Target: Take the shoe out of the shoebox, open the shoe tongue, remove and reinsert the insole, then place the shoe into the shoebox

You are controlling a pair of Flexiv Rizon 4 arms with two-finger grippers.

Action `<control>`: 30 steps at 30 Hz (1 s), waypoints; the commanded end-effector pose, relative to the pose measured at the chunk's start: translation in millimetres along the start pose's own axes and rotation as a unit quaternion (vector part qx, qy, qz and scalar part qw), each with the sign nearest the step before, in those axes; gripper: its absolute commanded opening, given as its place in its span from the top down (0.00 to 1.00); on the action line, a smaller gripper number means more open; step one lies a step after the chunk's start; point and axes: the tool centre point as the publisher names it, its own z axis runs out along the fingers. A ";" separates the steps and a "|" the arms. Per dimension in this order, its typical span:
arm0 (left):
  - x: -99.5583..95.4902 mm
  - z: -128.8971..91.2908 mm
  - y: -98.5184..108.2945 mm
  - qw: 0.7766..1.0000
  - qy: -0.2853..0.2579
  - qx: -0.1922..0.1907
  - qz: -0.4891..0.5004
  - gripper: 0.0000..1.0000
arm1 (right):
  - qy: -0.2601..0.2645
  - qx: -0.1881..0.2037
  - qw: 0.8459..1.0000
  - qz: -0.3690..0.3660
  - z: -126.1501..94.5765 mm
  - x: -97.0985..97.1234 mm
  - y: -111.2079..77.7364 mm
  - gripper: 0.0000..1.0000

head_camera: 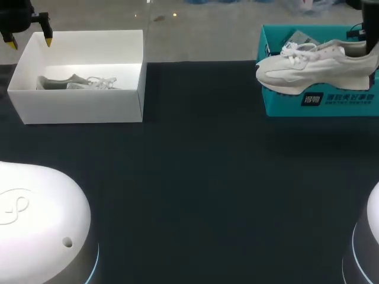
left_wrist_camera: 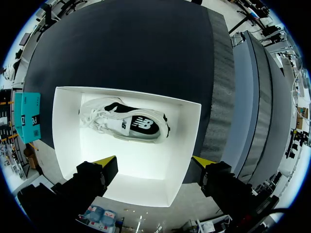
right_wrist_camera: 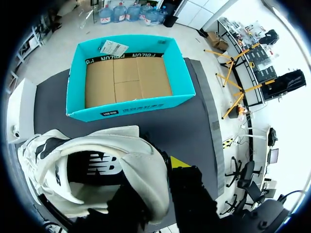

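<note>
Upper right of the frame, the white shoe (head_camera: 314, 65) hangs over the teal shoebox (head_camera: 323, 105), heel clamped in the right jaws, toe pointing frame-left along the bench (head_camera: 201, 177), while the left jaws gape over the far white box (head_camera: 83, 106)

Expect even overhead light in all three views. In the head view, the dark table (head_camera: 201, 177) returns almost no light. The white box (head_camera: 83, 109) at its far left corner glares, its floor is nearly washed out, and the boxed shoe (head_camera: 77, 83) loses contrast. The teal shoebox (head_camera: 284, 103) at the far right edge throws a soft, narrow shadow along its near wall. In the right wrist view, the raised shoe (right_wrist_camera: 131, 160) has a deeply shaded opening. Straight table edges bow outward in both wrist views.
</note>
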 end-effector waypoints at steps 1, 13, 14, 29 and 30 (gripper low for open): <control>0.0 -0.1 -0.7 1.000 0.001 -0.001 0.000 0.00 | 0.002 -0.078 0.997 0.000 0.5 -2.3 -4.2 1.00; 0.0 -0.1 -0.7 1.000 0.001 -0.001 0.000 0.00 | 0.002 -0.078 0.997 0.000 0.5 -2.3 -4.2 1.00; 0.0 -0.1 -0.7 1.000 0.001 -0.001 0.000 0.00 | 0.002 -0.078 0.997 0.000 0.5 -2.3 -4.2 1.00; 0.0 -0.1 -0.7 1.000 0.001 -0.001 0.000 0.00 | -0.003 -0.038 0.998 0.045 0.1 33.4 -49.8 1.00; 0.0 -0.1 -0.7 1.000 0.001 -0.001 0.000 0.00 | -0.002 -0.038 0.998 0.046 -1.6 35.9 -53.3 1.00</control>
